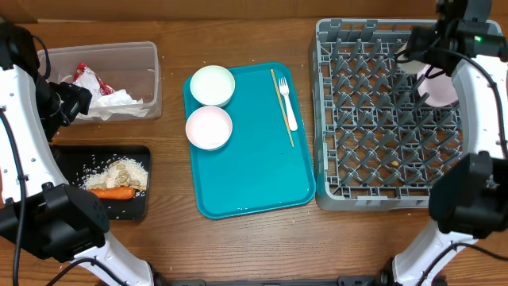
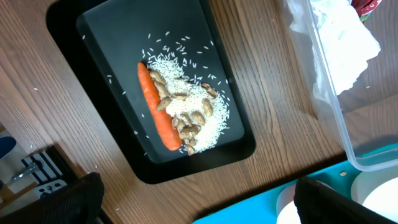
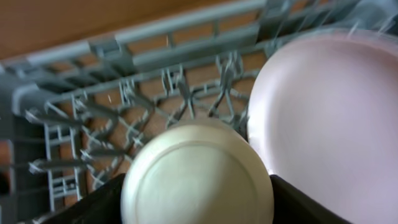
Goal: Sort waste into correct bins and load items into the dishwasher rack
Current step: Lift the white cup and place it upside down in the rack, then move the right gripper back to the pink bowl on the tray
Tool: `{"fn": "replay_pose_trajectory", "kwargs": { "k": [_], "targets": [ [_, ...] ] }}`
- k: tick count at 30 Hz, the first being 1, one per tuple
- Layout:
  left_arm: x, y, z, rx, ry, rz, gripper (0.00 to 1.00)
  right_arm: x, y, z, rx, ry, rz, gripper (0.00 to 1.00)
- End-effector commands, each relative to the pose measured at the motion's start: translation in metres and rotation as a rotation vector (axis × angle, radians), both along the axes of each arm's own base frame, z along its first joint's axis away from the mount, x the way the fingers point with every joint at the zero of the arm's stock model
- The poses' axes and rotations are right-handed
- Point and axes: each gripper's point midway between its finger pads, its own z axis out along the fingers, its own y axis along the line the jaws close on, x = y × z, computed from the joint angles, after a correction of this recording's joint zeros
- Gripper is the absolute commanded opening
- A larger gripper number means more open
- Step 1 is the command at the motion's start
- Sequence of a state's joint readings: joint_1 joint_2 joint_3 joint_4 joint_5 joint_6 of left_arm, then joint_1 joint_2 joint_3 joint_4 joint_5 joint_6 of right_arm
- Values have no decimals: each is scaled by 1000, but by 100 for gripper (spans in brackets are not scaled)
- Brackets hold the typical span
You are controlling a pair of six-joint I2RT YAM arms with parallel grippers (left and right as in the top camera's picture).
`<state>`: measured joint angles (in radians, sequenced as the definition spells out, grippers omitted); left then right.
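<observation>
My right gripper (image 3: 196, 208) hangs over the far right corner of the dishwasher rack (image 1: 373, 163). The small white cup (image 3: 198, 171) sits between its fingers among the pegs, its round base turned toward my camera. The fingers lie close along both sides of the cup, but I cannot tell whether they press on it or stand just off it. The pink plate (image 3: 329, 118) stands on edge in the rack, just beside the cup on its right. I judge the cup light, stiff and smooth-glazed, so it would slide in a loose pinch and could chip against the plate. The sound hold is squarely across its side walls. My left gripper (image 2: 199, 208) is spread wide and carries nothing, well left of the rack. Just left of the rack wait the nearer bowl (image 1: 209, 127), the farther bowl (image 1: 212, 85) and the fork (image 1: 286, 99). I'd take each bowl by its rim, and the thin fork across its handle
</observation>
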<state>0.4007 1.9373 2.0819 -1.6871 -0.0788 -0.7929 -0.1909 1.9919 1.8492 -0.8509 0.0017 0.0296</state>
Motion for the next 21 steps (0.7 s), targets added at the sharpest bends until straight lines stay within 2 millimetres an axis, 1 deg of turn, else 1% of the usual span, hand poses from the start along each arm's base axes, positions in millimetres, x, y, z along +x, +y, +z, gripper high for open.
{"fn": "replay_pose_trajectory", "kwargs": {
  "k": [1, 4, 5, 8, 10, 14, 16, 18, 20, 21],
  "targets": [
    [-3, -2, 9, 9, -23, -6, 100, 3, 11, -13, 45, 21, 33, 78],
    [-3, -2, 9, 9, -23, -6, 100, 4, 20, -10, 60, 14, 50, 86],
    [-3, -2, 9, 9, -23, -6, 100, 4, 23, -8, 58, 12, 56, 90],
    [-3, -2, 9, 9, -23, -6, 100, 1, 28, -1, 60, 6, 61, 94],
    [-3, -2, 9, 9, -23, -6, 100, -1, 31, 8, 68, -8, 53, 95],
    [-3, -2, 9, 9, -23, -6, 100, -6, 46, 39, 92, -71, 60, 95],
    [-3, -2, 9, 9, -23, -6, 100, -9, 65, 56, 131, -105, 106, 96],
    [-3, -2, 9, 9, -23, -6, 100, -12, 90, 72, 185, -137, 172, 96],
    [-3, -2, 9, 9, -23, -6, 100, -17, 122, 84, 246, -156, 262, 97],
    [-3, -2, 9, 9, -23, -6, 100, -20, 139, 86, 275, -155, 302, 99]
  ]
}}
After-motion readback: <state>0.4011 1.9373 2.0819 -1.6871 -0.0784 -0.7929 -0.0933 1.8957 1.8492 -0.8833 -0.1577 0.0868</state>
